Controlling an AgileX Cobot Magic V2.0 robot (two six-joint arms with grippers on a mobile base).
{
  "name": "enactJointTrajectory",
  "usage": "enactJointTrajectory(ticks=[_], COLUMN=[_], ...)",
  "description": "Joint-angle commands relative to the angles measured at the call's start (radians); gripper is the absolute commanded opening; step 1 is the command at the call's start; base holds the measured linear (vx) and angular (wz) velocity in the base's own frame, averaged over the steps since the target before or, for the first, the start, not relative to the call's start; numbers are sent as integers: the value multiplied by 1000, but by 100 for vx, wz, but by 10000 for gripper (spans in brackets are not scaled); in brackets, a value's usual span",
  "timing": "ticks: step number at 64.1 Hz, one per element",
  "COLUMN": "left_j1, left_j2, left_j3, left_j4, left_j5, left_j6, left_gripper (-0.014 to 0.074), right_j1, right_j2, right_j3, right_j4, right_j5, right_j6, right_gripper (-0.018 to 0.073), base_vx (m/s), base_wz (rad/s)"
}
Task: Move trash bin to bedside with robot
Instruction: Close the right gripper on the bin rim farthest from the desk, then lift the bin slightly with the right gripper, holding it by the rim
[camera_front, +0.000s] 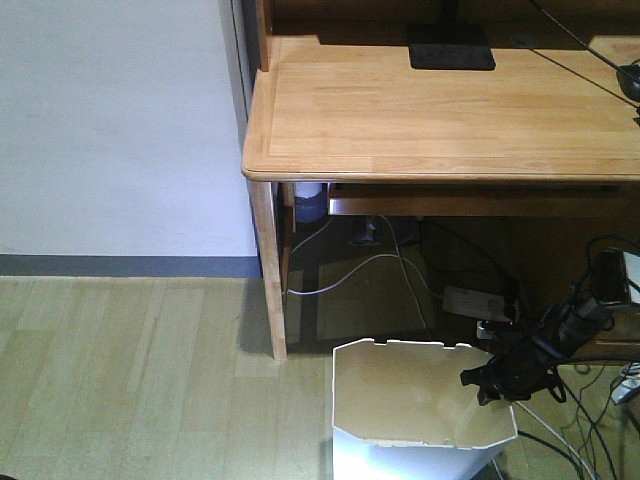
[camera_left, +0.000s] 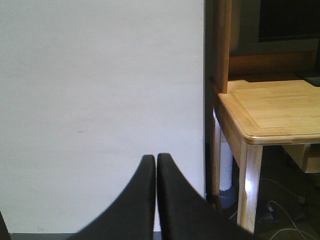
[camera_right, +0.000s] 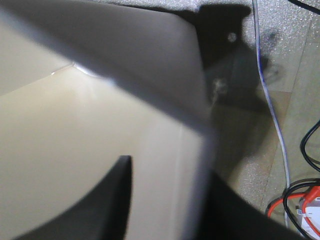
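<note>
Here's the trash bin (camera_front: 420, 400), tall and white with a jagged, many-sided rim and a cream inside, standing on the wood floor (camera_front: 120, 370) just in front of the desk (camera_front: 450, 110) leg. The right gripper (camera_front: 497, 383) sits astride its right wall, nearly closed, with one finger (camera_right: 107, 205) inside and the wall pinched between the fingers. The left gripper (camera_left: 156, 156) is up facing the wall, closed tight on nothing.
</note>
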Motion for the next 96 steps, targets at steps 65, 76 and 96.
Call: enactJointTrajectory(ticks=[65,76,96], left_j1=[0,0,0], left_j2=[-5,-5,-5], left_j3=[-21,-21,-21], left_j4=[-5,-5,-5], left_j5=[-72,-72,-72], left_j6=[-4,-4,-4], left_gripper=[-6,-6,-6], right_j1=[1,1,1], right_j2=[-461,-537,-560], right_j3=[408,466,469], right_j4=[627,636,625], right_j5=[134,110,139], right_j6=[-702,-724,-710], right_gripper=[-3,-3,-3], base_vx=[0,0,0], base_wz=[0,0,0])
